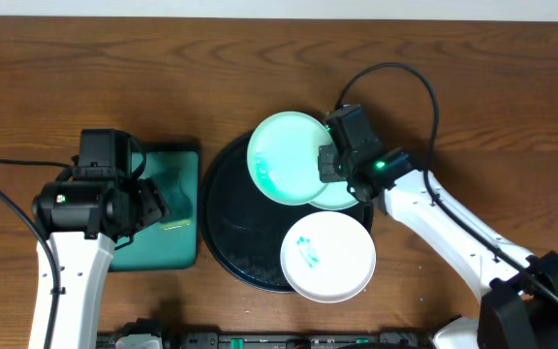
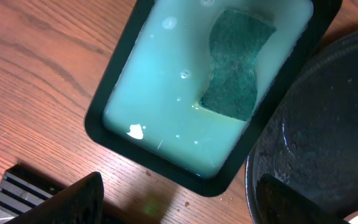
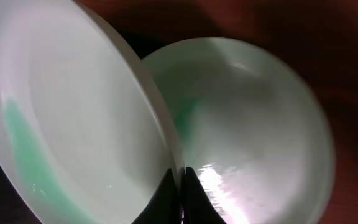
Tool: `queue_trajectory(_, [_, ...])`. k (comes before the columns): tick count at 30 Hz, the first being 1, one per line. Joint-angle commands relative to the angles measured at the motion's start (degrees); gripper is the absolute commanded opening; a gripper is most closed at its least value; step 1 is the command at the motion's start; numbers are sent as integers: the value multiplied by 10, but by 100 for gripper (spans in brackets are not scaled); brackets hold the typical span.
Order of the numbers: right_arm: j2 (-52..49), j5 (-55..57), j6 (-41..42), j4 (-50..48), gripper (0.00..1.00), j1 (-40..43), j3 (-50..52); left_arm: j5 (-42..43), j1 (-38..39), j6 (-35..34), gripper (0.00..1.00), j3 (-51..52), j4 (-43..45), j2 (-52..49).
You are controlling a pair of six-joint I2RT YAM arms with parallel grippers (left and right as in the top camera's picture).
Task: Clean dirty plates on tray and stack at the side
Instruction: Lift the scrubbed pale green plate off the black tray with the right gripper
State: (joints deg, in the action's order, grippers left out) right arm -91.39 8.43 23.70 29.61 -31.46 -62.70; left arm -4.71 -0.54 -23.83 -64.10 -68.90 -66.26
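Observation:
My right gripper (image 1: 329,165) (image 3: 182,177) is shut on the rim of a pale mint-green plate (image 1: 284,160) (image 3: 73,106) with a teal smear. It holds the plate tilted over the far part of the round black tray (image 1: 229,233). A second mint plate (image 1: 347,197) (image 3: 253,124) lies under it at the tray's right side. A white plate (image 1: 329,257) with a teal smear sits on the tray's near right rim. My left gripper (image 1: 158,206) (image 2: 179,205) is open and empty, above the rectangular teal tray.
The rectangular teal tray (image 1: 177,250) (image 2: 101,118) with a dark rim lies left of the black tray and holds pale soapy liquid. A green sponge (image 2: 235,68) rests in it. Black cables run across the wooden table (image 1: 473,87). Equipment sits at the table's front edge.

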Motion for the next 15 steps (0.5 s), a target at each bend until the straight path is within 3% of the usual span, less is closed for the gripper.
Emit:
queue_trajectory(1, [30, 106, -60, 5, 1, -31, -4, -9, 0, -5, 79, -2, -3, -8])
queue_trajectory(6, [41, 201, -95, 14, 1, -80, -7, -9, 0, -5, 79, -2, -3, -10])
queue_trajectory(15, [42, 483, -192, -23, 1, -215, -7, -9, 0, -5, 79, 0, -3, -10])
